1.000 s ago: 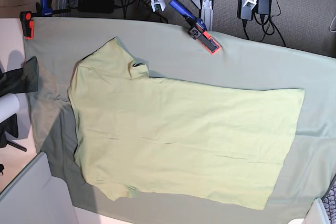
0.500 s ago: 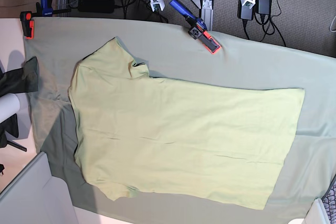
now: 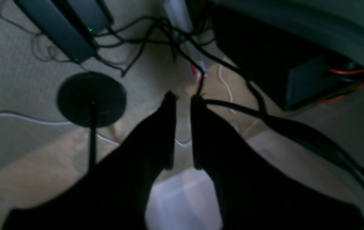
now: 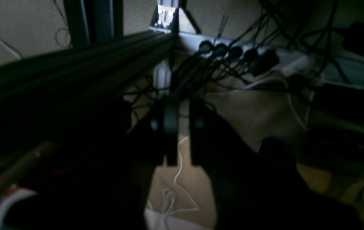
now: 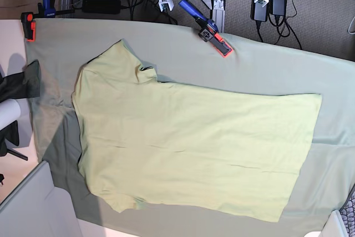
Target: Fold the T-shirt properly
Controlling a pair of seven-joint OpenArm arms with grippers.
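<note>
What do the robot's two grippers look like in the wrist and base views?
In the wrist views, both the left gripper and the right gripper show as two long, flat, dark jaws, nearly black in the dim light, with no markings visible. In the base view the arm ends at the top edge look white and grey with black cables; the left one also has red parts.

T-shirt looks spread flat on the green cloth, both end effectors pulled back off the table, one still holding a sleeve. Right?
Not quite. Neither end effector holds anything: the wrist views show the left end effector and right end effector empty over the floor. The T-shirt does lie flat on the green cloth.
</note>
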